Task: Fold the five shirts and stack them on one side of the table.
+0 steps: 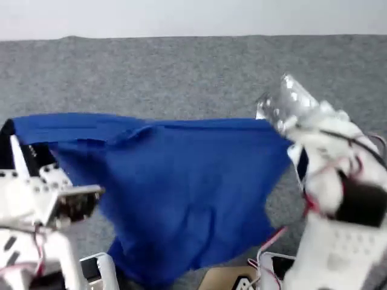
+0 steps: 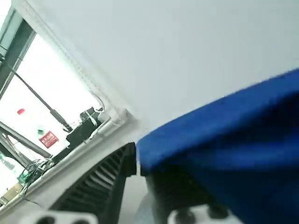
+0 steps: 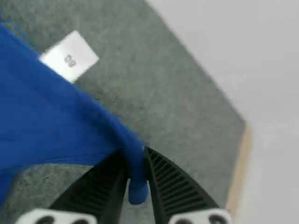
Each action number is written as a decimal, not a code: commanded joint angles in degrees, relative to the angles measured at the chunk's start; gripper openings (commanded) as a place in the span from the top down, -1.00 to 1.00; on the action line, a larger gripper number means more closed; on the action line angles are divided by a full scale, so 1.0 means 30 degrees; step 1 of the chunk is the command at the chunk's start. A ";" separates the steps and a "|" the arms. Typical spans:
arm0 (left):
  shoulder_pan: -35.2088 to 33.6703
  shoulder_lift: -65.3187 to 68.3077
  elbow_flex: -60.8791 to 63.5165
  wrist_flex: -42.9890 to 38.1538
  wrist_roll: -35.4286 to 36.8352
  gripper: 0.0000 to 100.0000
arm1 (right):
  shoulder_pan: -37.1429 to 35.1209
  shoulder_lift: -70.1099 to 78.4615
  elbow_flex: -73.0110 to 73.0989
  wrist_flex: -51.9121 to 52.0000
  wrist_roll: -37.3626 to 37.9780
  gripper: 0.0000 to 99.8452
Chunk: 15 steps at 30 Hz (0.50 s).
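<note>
Step in hand: a blue shirt (image 1: 181, 175) is held up by its top edge and stretched wide, which I judge to be spreading it out before it is laid flat for folding.

Done so far: this shirt has no fold in it. From these pictures I cannot tell how many of the five are finished.

Left to do: by my reading, lay this shirt flat on the grey mat (image 1: 181, 66), fold it, and put it on a pile at one side. Then do the same for any others that remain.

Where the shirt is: in the high view it fills the middle of the frame. Its top edge runs from the far left to right of centre, and the cloth hangs down to the lower middle, in front of the mat.

Left pincer (image 2: 138, 163): pinching a corner of the shirt, with the cloth draped over one jaw.

Right pincer (image 3: 135, 182): pressed together on the other top corner, a small tip of cloth poking out between the jaws.

How the shirt looks: plain deep blue, thin and limp. It is taut along the top and sags in soft creases below, with an uneven bottom edge.

Tag (image 3: 69, 56): a small white one at the shirt's edge in the upper left of the right wrist view. I cannot tell whether it is sewn to the shirt.
</note>
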State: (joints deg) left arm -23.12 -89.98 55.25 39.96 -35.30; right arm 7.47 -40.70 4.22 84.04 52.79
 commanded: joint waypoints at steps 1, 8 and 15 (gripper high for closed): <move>0.0410 0.0176 0.4029 -0.4396 -0.0293 0.99 | -0.0132 0.0454 0.2755 -0.3678 0.0205 0.98; 0.2256 0.0176 0.8337 -0.7443 -0.1524 0.99 | -0.0161 0.1626 0.6037 -0.8396 0.0176 0.98; 0.2608 0.0176 0.8689 -0.7443 -0.1582 0.99 | -0.0835 0.3238 0.6330 -0.8601 0.0147 0.98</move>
State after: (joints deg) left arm -15.65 -89.36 81.54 19.21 -39.25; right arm 5.98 -31.56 23.65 59.43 52.79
